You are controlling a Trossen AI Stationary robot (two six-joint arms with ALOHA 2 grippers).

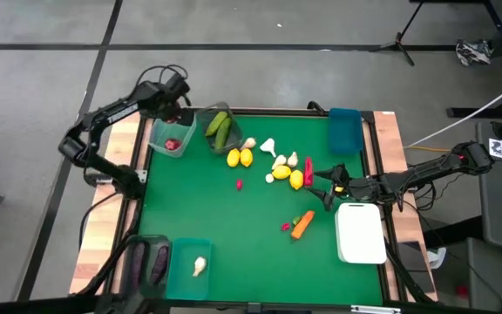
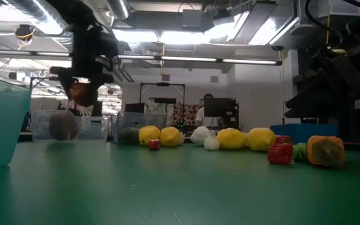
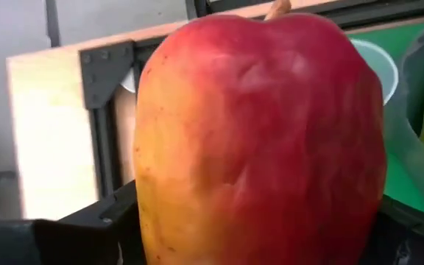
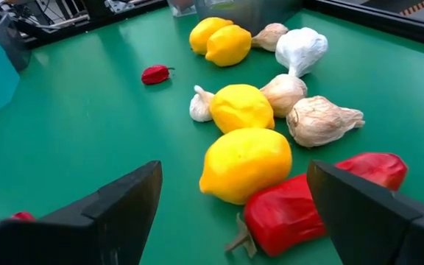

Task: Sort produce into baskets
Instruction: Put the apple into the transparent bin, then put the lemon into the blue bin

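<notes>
**Four cameras, one green table**

High view is looking straight down on the whole green table (image 1: 234, 218). Low view is sitting at tabletop height, facing level across it into the room. Left wrist view is pressing close on a red fruit (image 3: 260, 140). Right wrist view is looking near over the lemons (image 4: 245, 163), which high and low views are sharing.

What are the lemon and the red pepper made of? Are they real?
Probably not real. The lemon looks like smooth molded plastic: even yellow with a soft shine and no pores. The red pepper looks like glossy plastic too, with a stiff tan stem. The green table looks like matte felt or fabric, though that's less certain.
</notes>
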